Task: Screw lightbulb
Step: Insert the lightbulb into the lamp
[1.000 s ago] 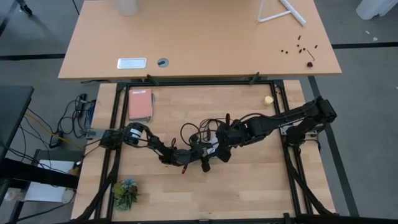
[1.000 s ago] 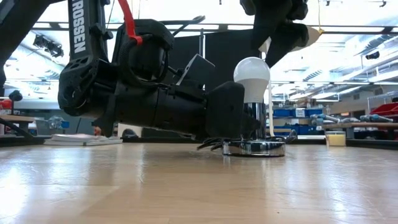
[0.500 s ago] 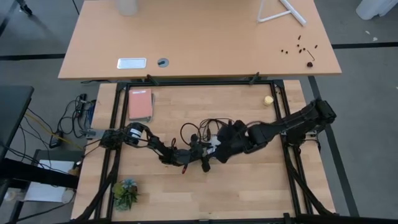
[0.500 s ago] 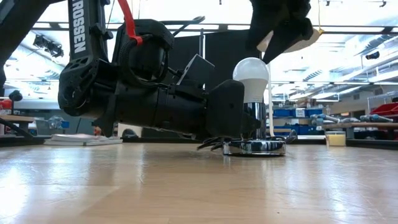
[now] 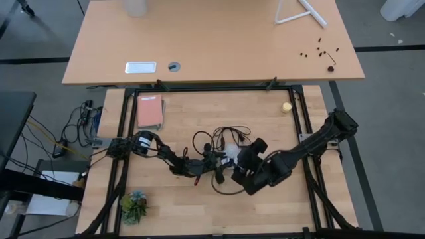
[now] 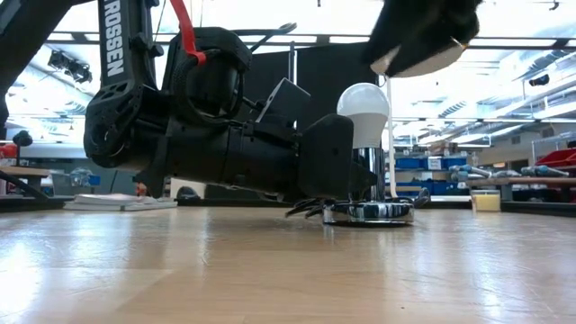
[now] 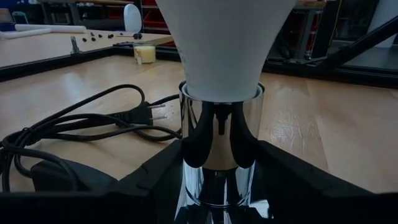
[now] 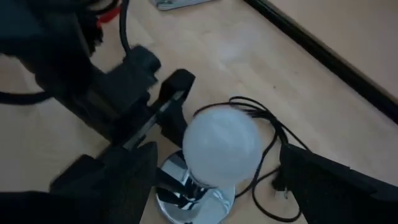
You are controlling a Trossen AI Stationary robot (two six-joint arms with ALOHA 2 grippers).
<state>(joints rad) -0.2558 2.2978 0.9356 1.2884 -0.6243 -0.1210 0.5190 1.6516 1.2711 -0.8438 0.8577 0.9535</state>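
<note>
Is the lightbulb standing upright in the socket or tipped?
Upright: the lightbulb stands straight in the chrome socket, globe on top.

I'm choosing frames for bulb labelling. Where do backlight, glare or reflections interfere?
Low view: bright ceiling lights leave the left arm a dark silhouette, though the lightbulb stays clear white. Left wrist view: the chrome socket mirrors the dark fingers flanking it. Right wrist view: soft light, no harsh glare on the lightbulb.
</note>
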